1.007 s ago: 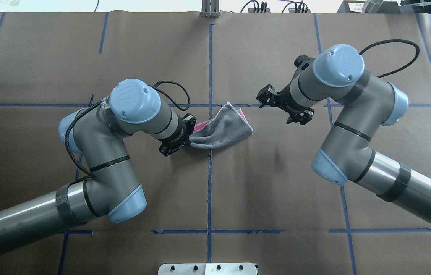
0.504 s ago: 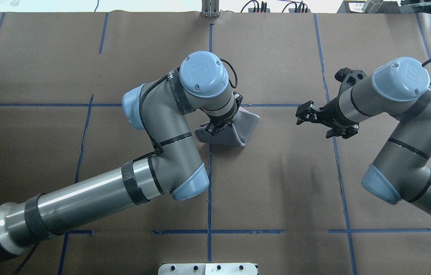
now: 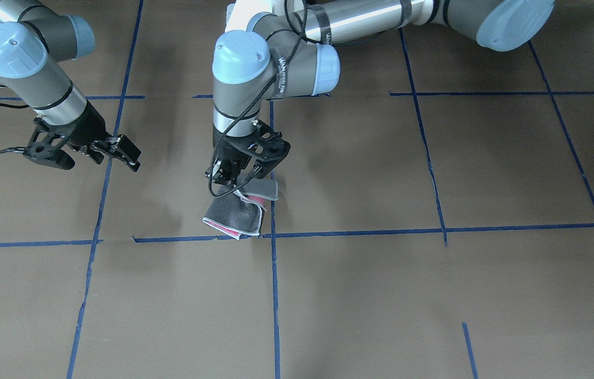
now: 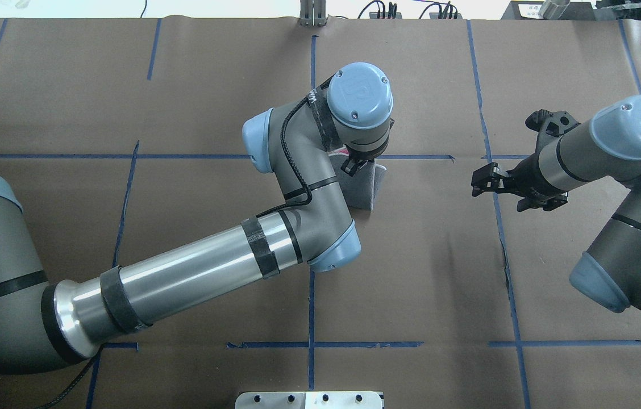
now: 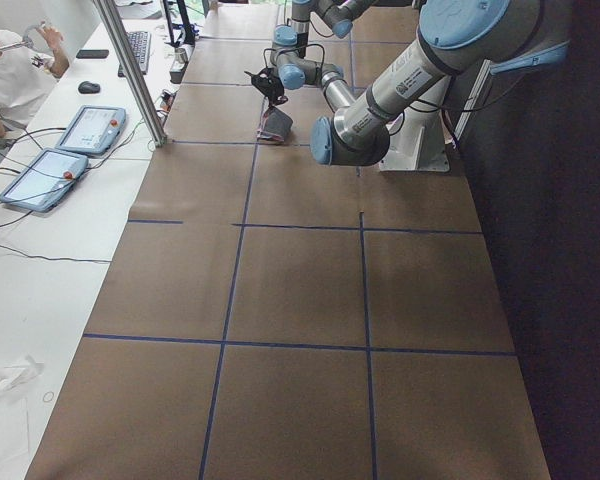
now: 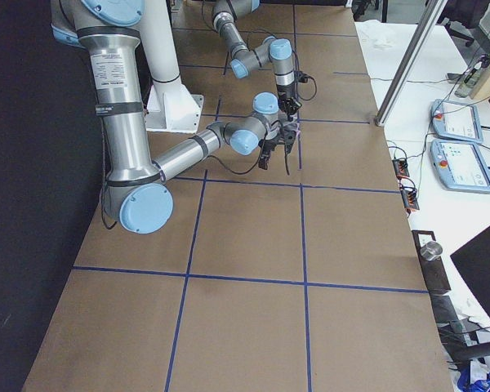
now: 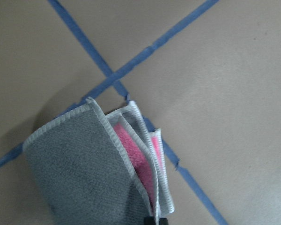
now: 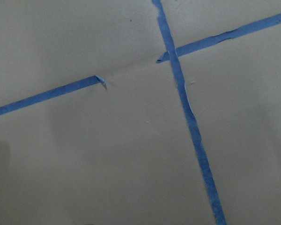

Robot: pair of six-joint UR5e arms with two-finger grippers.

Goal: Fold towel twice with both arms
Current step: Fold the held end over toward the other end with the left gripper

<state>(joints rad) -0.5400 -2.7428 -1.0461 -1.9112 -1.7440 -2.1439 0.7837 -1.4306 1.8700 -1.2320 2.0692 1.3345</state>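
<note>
The towel [image 3: 236, 216] is folded over, grey face out, with pink showing between its white-stitched edges. It lies by a blue tape crossing near the table's middle. It also shows in the overhead view [image 4: 363, 190] and in the left wrist view [image 7: 91, 171]. My left gripper [image 3: 235, 181] stands over it, pointing down, shut on the towel's upper edges; in the overhead view [image 4: 354, 166] the arm hides most of the cloth. My right gripper [image 4: 511, 190] is open and empty, well to the right of the towel, above bare paper; it also shows in the front-facing view [image 3: 86, 152].
Brown paper with a grid of blue tape lines [image 4: 311, 284] covers the table. A white plate [image 4: 309, 399] sits at the near edge. A metal post [image 5: 130, 75], tablets [image 5: 40, 175] and a person [image 5: 10, 70] are beside the table's far side.
My left arm has swept right with the towel's edge, laying the cloth over itself into a narrower fold. My right arm has drawn away to the right, still open.
</note>
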